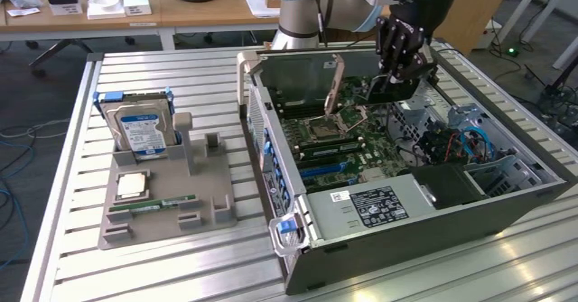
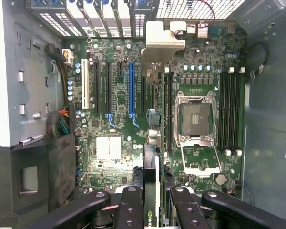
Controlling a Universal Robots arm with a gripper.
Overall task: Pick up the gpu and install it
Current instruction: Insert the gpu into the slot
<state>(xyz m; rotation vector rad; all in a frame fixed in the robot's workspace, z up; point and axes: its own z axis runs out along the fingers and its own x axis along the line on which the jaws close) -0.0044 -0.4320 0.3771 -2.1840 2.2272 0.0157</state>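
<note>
Right up close, the gripper (image 2: 155, 202) is clamped on the gpu (image 2: 152, 162), one finger on each face, and the card hangs on edge between them. That's a sensible hold, since on edge is how a card meets a slot. There's a small green-and-white mark on the card's near end, too cropped to read. Along the card, its silver bracket (image 2: 164, 40) points at the slotted rear wall of the case, where the bracket belongs. Below lies the motherboard (image 2: 109, 124), and the gpu hovers over it without touching, parallel to the expansion slots. It appears to be between the long blue slot (image 2: 131, 88) and the open CPU socket (image 2: 196, 119), though this angle makes the exact line hard to judge. In the exterior view the gripper (image 1: 402, 72) hangs inside the open computer case (image 1: 407, 248), which lies on its side with the board facing up. A black label with white print sits on the inner cover, but the text is too fine to read. Further out on the slatted counter (image 1: 162, 268), toward the exterior view's left, a grey fixture tray (image 1: 181, 180) props up a hard drive (image 1: 140, 129) with an unreadable blue-white label. A RAM stick (image 1: 153, 202) stands on its long edge in the tray.
</note>
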